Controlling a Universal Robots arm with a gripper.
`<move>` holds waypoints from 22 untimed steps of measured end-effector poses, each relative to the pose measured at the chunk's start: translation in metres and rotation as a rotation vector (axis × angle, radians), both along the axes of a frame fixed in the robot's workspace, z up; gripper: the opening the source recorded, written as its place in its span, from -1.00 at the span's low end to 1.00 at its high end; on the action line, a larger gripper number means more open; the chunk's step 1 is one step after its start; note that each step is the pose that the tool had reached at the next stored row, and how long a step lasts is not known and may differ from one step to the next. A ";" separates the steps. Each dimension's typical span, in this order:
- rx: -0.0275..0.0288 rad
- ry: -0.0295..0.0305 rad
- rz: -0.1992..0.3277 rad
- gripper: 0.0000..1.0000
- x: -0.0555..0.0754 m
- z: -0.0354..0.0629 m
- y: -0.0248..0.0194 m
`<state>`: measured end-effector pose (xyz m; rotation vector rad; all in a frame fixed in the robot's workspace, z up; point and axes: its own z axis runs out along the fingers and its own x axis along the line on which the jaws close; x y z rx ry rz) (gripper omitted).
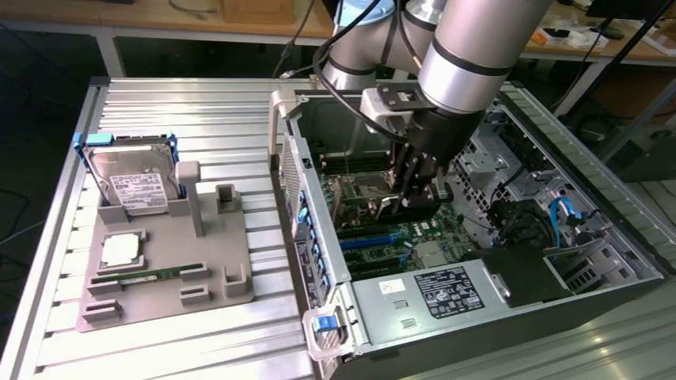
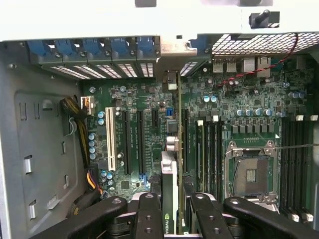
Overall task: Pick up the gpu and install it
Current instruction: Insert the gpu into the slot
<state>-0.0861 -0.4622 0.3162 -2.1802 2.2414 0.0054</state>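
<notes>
Wrist view has the gpu (image 2: 170, 189) standing on edge, clamped on both faces by the partly closed fingers (image 2: 149, 214), over the motherboard (image 2: 149, 99) between the expansion slots and the processor socket (image 2: 250, 174). Exterior view places it inside the open computer case (image 1: 423, 305), on the desk (image 1: 190, 103) at the exterior view's right.

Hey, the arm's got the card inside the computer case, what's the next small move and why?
Probably a slow, short descent straight toward the motherboard. The claw is closed on the gpu, which hangs edge-on over the black expansion slots and doesn't look seated yet. Whether it's exactly over a slot I can't tell.
</notes>
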 end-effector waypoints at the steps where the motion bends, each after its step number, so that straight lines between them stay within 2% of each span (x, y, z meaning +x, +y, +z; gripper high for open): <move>1: 0.0000 0.0000 0.000 -0.46 0.000 -0.0018 0.0000; 8: 0.0001 0.0000 0.000 -0.46 0.000 -0.0129 0.0000; 16: 0.0000 0.0000 0.000 -0.46 0.000 -0.0206 0.0000; 22: 0.0001 0.0000 0.000 -0.46 0.000 -0.0310 0.0000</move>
